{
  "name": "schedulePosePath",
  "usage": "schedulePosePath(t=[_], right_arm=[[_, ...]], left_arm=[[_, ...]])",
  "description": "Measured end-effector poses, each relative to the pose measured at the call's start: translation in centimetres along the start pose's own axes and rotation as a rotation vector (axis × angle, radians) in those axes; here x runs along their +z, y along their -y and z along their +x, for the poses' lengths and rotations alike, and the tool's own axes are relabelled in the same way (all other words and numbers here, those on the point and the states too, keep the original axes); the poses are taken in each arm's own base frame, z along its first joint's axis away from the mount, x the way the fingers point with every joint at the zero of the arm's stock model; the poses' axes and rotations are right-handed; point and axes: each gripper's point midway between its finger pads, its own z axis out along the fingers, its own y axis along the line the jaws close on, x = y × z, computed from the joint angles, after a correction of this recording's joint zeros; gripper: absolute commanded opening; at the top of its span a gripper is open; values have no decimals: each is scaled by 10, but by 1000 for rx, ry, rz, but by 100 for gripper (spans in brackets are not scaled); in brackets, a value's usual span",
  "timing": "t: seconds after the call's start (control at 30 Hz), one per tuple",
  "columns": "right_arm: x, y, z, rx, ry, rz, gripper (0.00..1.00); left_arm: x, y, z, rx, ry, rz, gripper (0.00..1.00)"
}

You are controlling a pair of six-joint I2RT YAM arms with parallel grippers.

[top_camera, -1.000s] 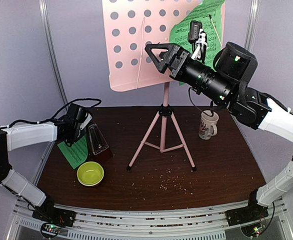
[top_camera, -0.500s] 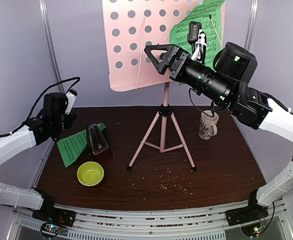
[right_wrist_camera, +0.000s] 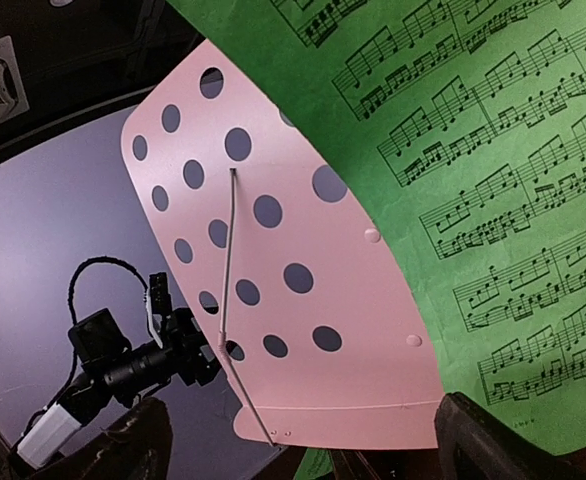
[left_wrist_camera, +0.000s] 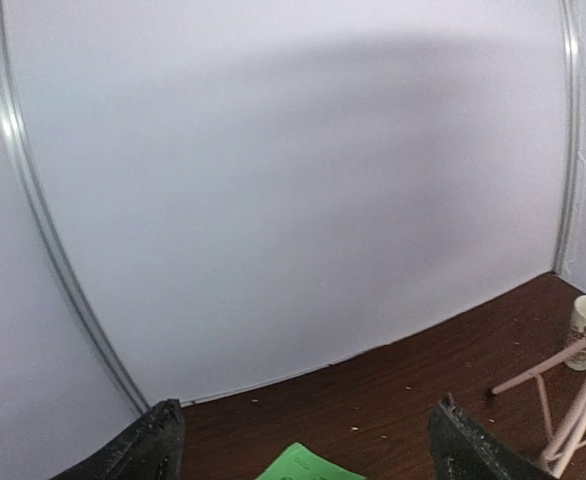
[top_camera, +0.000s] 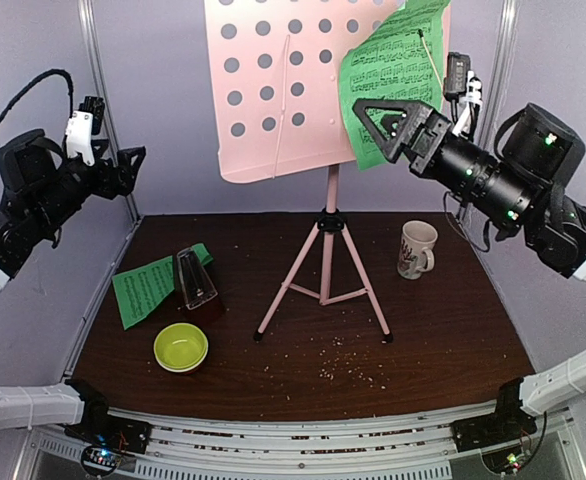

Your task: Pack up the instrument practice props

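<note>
Dark table [top_camera: 443, 330], pink music stand [top_camera: 331, 190] upright, long axis vertical

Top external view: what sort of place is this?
Likely a robot test booth: blank grey walls, left arm and right arm bolted along the table edge, staged props: pink music stand, metronome.

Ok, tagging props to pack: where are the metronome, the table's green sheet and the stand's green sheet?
metronome [top_camera: 195, 285]: top external view, front face.
green sheet on table [top_camera: 143, 291]: top external view, printed middle.
green sheet on stand [top_camera: 395, 65]: top external view, upper printed area.
</note>
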Motion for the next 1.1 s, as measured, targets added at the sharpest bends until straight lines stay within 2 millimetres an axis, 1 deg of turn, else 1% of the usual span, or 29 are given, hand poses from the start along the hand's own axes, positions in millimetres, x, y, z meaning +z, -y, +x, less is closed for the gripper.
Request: schedulePosePath(t=[0.07, 0.1, 0.2, 0.27, 0.4, 0.47, 0.53, 0.63, 0.67, 0.7, 0.73, 0.8, 0.93, 1.0, 1.1], right_arm=[[-12, 10, 8, -11, -20, 28, 92], [-19, 17, 15, -17, -34, 46, 90], [-39, 42, 39, -37, -87, 115, 87], [-51, 59, 56, -49, -121, 168, 86], [-65, 92, 90, -52, -172, 252, 84], [-69, 111, 109, -50, -198, 289, 80], [-70, 136, 134, -25, -230, 318, 77], [-68, 193, 167, 82, -250, 378, 77], [-68, 209, 175, 109, -254, 403, 78], [-66, 220, 182, 124, -265, 416, 78], [-62, 223, 186, 132, -272, 410, 78], [-47, 219, 187, 136, -268, 356, 78], [-12, 200, 173, 109, -228, 222, 77], [2, 191, 166, 85, -204, 162, 76], [19, 181, 159, 50, -187, 89, 69]], left_arm=[[3, 14, 5, -39, -4, 73, 89], [5, 21, 10, -61, -9, 106, 89], [11, 40, 38, -114, -68, 187, 90], [14, 49, 48, -141, -95, 228, 90], [14, 59, 50, -181, -106, 278, 90], [12, 62, 48, -199, -106, 300, 90], [11, 63, 44, -218, -106, 312, 90], [8, 63, 41, -239, -108, 314, 91], [7, 63, 40, -245, -107, 315, 91], [6, 63, 40, -250, -109, 315, 91], [5, 62, 40, -253, -111, 316, 91], [1, 62, 39, -257, -112, 316, 91], [-3, 60, 35, -262, -98, 315, 91], [-4, 60, 34, -265, -95, 316, 92], [-5, 60, 34, -267, -95, 320, 92]])
